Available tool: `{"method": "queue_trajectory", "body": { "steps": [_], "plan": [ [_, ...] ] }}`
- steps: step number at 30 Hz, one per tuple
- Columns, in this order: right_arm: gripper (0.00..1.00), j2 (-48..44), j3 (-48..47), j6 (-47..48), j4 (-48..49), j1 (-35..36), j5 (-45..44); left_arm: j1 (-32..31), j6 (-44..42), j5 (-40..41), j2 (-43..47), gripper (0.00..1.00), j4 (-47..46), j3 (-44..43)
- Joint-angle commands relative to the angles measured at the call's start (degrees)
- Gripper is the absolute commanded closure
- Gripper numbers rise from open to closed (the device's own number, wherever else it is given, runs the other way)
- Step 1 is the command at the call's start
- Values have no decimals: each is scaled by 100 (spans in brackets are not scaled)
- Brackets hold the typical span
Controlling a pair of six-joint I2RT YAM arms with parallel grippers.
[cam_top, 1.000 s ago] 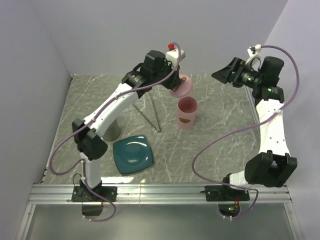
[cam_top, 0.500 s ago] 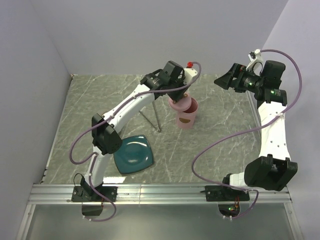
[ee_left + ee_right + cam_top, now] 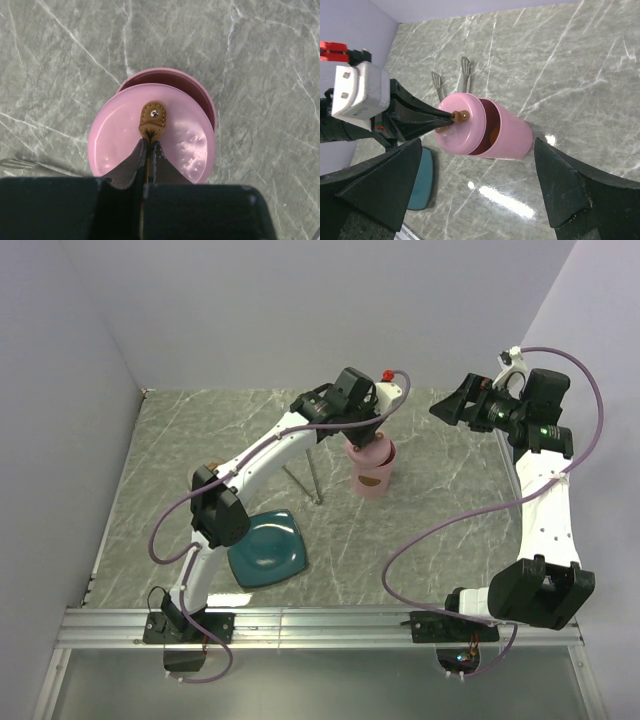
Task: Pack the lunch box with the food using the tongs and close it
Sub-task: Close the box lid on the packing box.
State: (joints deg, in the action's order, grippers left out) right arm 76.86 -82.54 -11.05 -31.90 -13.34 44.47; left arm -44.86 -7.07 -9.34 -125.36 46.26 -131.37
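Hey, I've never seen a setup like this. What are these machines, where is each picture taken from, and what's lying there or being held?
These are two robot arms bolted to a marble-look table. One picture looks down from above; the other two come from a camera on each wrist. The left gripper is pinched shut on the brown tab of a pink lid, holding it tilted over the round pink lunch box. The right gripper hangs open in the air, empty. Silver tongs and a teal plate lie on the table.
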Motion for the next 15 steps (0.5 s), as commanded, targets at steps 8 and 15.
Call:
{"method": "queue_trajectory", "body": {
  "steps": [8, 15],
  "plan": [
    [0, -303, 45, 33, 237, -107, -149, -189, -145, -156, -138, 100, -565, -293],
    [0, -330, 63, 33, 237, -151, -167, -269, -146, -138, -322, 100, -592, -371]
  ]
}}
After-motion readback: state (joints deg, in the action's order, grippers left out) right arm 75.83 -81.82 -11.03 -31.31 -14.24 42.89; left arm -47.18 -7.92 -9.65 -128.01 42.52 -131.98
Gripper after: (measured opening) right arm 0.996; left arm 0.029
